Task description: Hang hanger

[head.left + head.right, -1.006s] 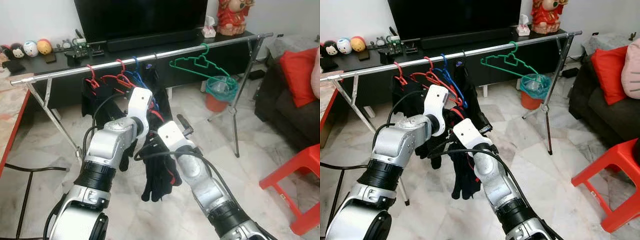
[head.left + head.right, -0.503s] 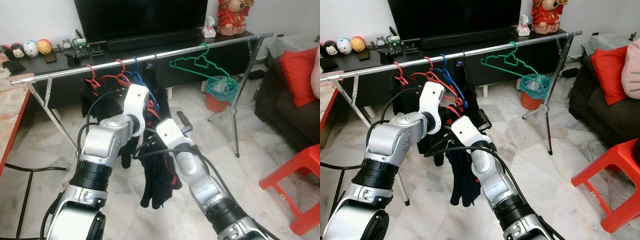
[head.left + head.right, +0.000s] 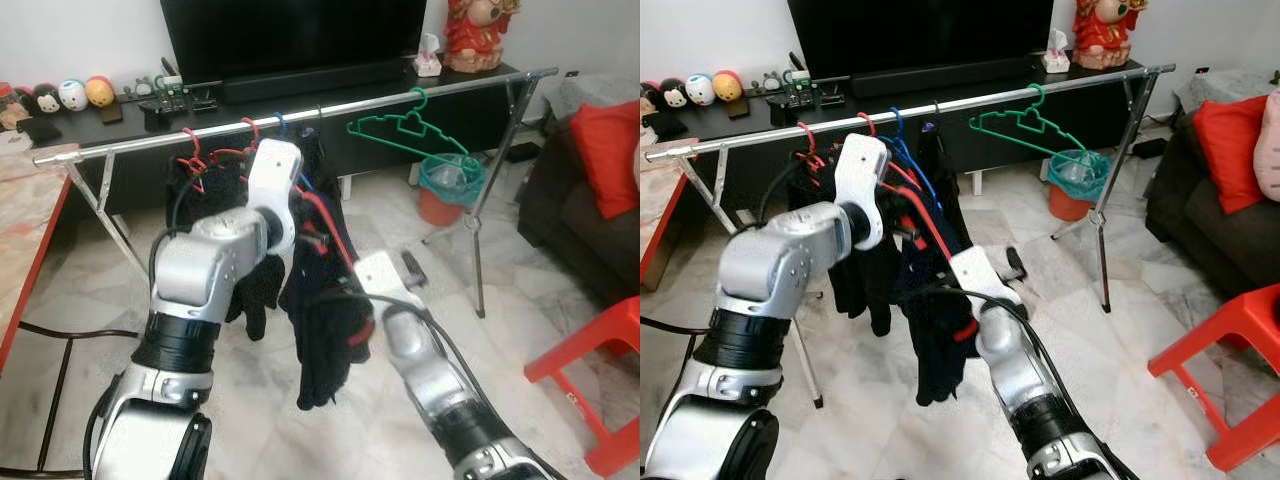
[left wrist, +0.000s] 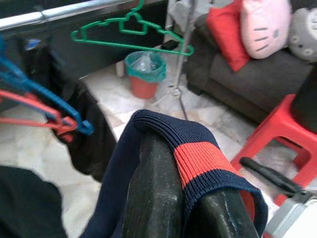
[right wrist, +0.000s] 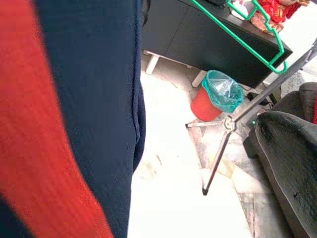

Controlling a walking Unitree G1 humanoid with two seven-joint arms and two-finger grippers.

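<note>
Dark navy garment [image 3: 325, 335] held up just below the rail [image 3: 300, 115], left hand [image 4: 181, 198] closed on the garment's red-striped cuff, right hand [image 3: 405, 268] near the garment, grip unclear, green hanger [image 3: 410, 130] hung further right.

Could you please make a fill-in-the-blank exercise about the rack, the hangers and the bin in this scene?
1. The empty hanger on the metal rail is ____ in colour.
2. The red bin behind the rack has a ____ liner.
3. The navy garment draped over the left end effector has a ____ stripe.
4. The stool on the floor is ____.

Missing words: green; green; red; red
</note>
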